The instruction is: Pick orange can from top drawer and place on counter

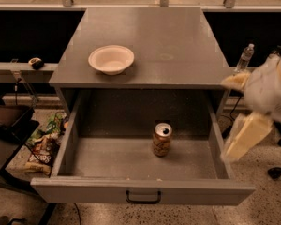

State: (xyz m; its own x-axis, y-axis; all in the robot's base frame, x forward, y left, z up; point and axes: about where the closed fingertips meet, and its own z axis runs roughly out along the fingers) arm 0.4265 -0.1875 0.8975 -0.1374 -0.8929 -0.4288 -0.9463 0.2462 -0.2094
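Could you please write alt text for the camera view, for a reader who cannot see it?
An orange can stands upright in the open top drawer, right of centre. The robot's gripper hangs outside the drawer's right wall, apart from the can; a white bowl sits on the counter.
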